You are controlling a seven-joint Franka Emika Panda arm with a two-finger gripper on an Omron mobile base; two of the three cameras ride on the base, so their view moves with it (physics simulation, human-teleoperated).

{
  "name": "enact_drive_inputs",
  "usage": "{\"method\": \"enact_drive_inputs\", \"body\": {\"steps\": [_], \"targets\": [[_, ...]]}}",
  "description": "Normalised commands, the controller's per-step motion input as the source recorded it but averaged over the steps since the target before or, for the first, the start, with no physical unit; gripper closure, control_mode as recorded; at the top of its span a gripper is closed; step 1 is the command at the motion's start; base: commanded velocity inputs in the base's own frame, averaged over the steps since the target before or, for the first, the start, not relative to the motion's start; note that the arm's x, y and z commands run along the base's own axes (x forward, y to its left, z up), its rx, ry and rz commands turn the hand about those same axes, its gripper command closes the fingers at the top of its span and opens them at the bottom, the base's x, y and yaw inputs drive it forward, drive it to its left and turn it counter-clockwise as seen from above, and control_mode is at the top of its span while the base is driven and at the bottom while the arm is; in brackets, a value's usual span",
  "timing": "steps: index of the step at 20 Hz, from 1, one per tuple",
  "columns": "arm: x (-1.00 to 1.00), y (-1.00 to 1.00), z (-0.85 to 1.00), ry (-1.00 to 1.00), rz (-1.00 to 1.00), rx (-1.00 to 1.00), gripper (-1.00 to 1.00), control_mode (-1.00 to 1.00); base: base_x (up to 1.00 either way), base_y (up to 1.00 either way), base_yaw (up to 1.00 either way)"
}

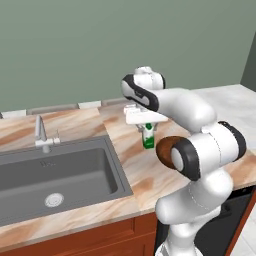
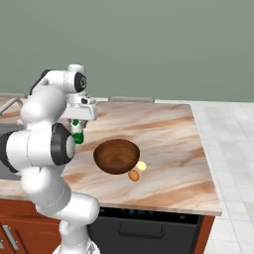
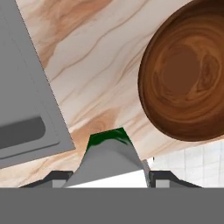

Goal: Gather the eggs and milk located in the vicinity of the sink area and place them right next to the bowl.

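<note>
My gripper (image 1: 148, 131) (image 2: 77, 128) (image 3: 110, 177) is shut on the milk (image 1: 148, 139) (image 2: 77, 135) (image 3: 108, 154), a small white carton with a green bottom. It hangs over the marbled counter between the sink (image 1: 55, 175) (image 3: 22, 92) and the bowl. The brown wooden bowl (image 2: 117, 155) (image 3: 186, 74) sits to the right of the carton. In the left base view the bowl (image 1: 164, 148) is mostly hidden behind my arm. An orange egg (image 2: 133, 175) and a pale yellow egg (image 2: 142, 166) lie on the counter, right against the bowl's near right side.
A slim silver tap (image 1: 41, 132) stands behind the sink. The counter (image 2: 163, 144) stretches to the right of the bowl and ends at a front edge above a dark appliance door (image 2: 149, 228). A green wall rises behind.
</note>
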Motion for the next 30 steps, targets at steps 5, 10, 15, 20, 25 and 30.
{"method": "enact_drive_inputs", "body": {"steps": [5,10,15,20,25,30], "targets": [[0.0,0.0,-0.51,-0.02,0.0,0.0,1.0,-1.0,0.0,0.0,0.0],[-0.03,-0.12,-0.42,-0.13,0.0,0.0,1.0,-1.0,0.0,0.0,0.0],[-0.01,-0.2,-0.32,-0.2,0.0,0.0,1.0,-1.0,0.0,0.0,0.0],[0.0,-0.01,-0.14,-0.13,0.0,0.0,1.0,-1.0,0.0,0.0,0.0],[0.0,0.0,-0.14,-0.07,0.0,0.0,1.0,-1.0,0.0,0.0,0.0],[0.02,0.0,-0.19,-0.05,0.0,-0.01,1.0,-1.0,0.0,0.0,0.0]]}}
